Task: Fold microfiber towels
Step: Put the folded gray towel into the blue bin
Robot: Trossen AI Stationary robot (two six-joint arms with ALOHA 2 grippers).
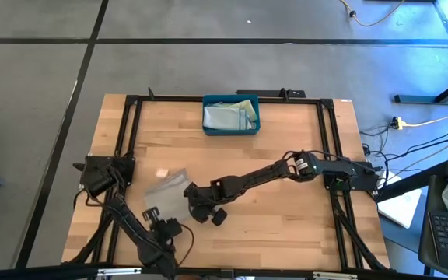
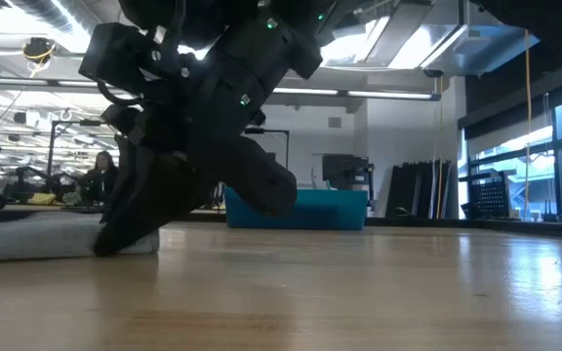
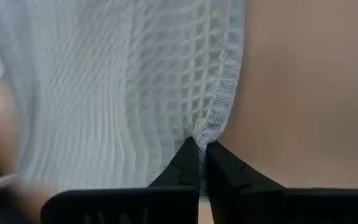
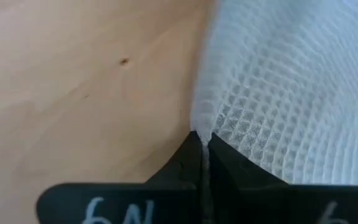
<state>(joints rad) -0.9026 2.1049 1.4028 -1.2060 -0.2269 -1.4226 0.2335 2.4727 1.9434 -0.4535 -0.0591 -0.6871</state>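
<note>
A pale grey microfiber towel (image 1: 167, 185) with a waffle weave lies spread on the wooden table, left of the middle; in the low view the towel (image 2: 27, 240) lies flat on the board. My left gripper (image 1: 152, 212) stands at its near side, shut on its edge. My right gripper (image 1: 194, 194) stands at its right side, also shut on its edge. More towels, pale green and pale blue, lie folded in the teal bin (image 1: 231, 129) at the table's far side. My left gripper (image 3: 204, 149) pinches the towel's hemmed edge (image 3: 211, 124) between its two fingertips, coming steeply from above. The cloth bunches a little at the tips and the rest lies on the table. My right gripper (image 4: 202, 143) pinches the towel's edge (image 4: 199, 122) between its fingertips, slanting down from the table's right. The cloth beyond the tips lies on the table.
A black frame (image 1: 131, 140) runs round the working area. Bare wood lies between the towel and the bin and to the right of my right arm (image 1: 263, 175). Beyond the far edge the low view shows a room with a seated person (image 2: 98, 175).
</note>
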